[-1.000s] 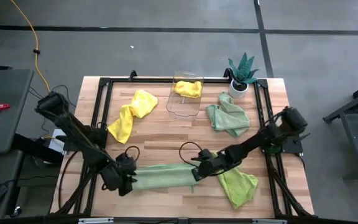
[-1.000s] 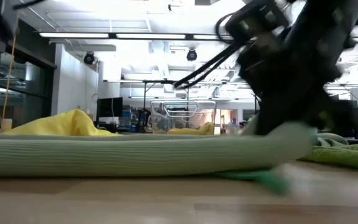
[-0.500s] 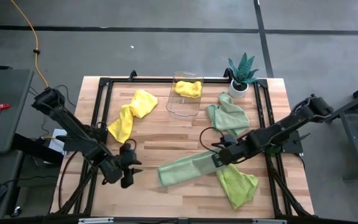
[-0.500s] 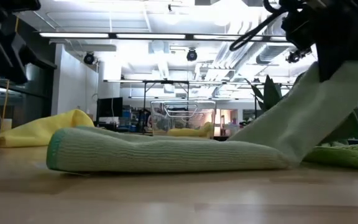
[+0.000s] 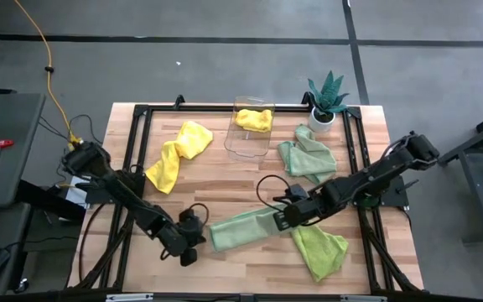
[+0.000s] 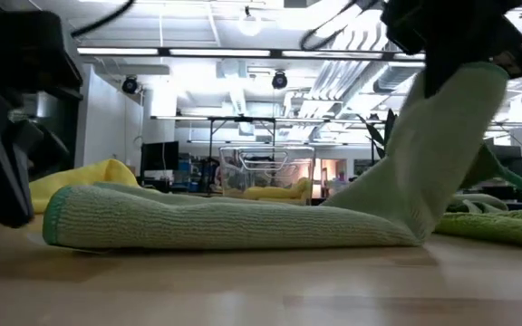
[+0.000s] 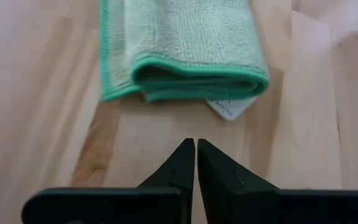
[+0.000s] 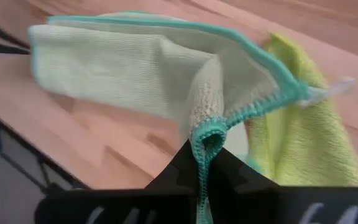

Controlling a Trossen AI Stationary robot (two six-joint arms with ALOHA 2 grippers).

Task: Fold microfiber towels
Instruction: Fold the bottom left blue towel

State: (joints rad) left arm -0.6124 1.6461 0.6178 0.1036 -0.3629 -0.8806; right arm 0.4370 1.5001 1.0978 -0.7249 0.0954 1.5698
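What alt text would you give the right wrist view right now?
The right gripper, jaws shut, pinches the teal-edged hem of a pale mint green microfiber towel, which trails away folded over the wooden table. A lime green microfiber towel lies beside it.

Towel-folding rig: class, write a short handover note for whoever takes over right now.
Left gripper: shut, empty, beside the free end of the mint green towel.
Right gripper: shut on the mint green towel's other end, lifted off the table.
Elsewhere: lime green towel front right, crumpled green towel near the plant, yellow towel at left, another yellow towel in the clear bin.
Done: mint towel doubled lengthwise.
Left: finish folding it, then the others.
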